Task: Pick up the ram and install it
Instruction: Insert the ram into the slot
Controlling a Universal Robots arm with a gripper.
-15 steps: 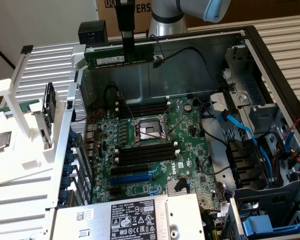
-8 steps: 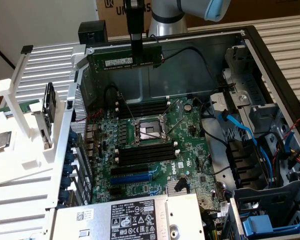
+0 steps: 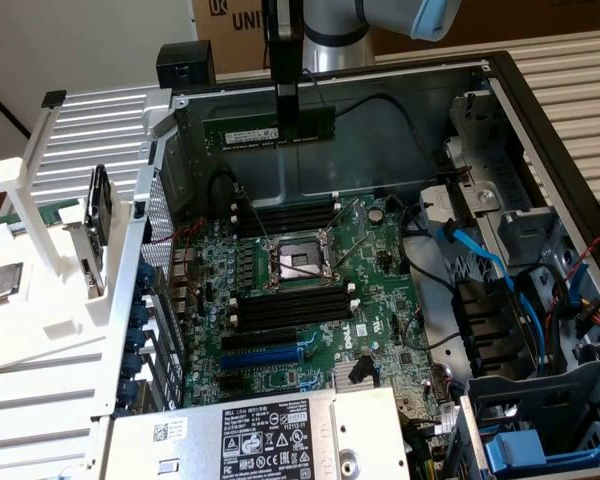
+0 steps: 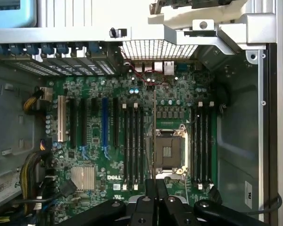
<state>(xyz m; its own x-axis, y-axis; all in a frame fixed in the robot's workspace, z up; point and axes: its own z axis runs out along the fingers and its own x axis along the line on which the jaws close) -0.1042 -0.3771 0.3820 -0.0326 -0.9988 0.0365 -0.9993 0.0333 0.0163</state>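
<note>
The ram (image 3: 268, 130), a long green stick with a pale label, hangs level above the open computer case, in front of its far wall. My gripper (image 3: 287, 118) comes down from above and is shut on the ram's upper edge, right of its middle. Below lies the green motherboard (image 3: 380, 300) with black memory slots (image 3: 285, 215) beyond the processor socket (image 3: 298, 262) and more slots (image 3: 290, 305) in front of it. In the wrist view the ram (image 4: 154, 136) shows edge-on as a thin line running out from my gripper (image 4: 155, 188), over the board between the slots (image 4: 132, 141) and the socket (image 4: 169, 150).
A white rack (image 3: 40, 230) on the exterior view's left carries a silver processor chip (image 3: 2, 283). The power supply (image 3: 270, 435) covers the near end of the case. Blue and black cables (image 3: 480, 260) and drive bays (image 3: 540, 400) crowd the exterior view's right.
</note>
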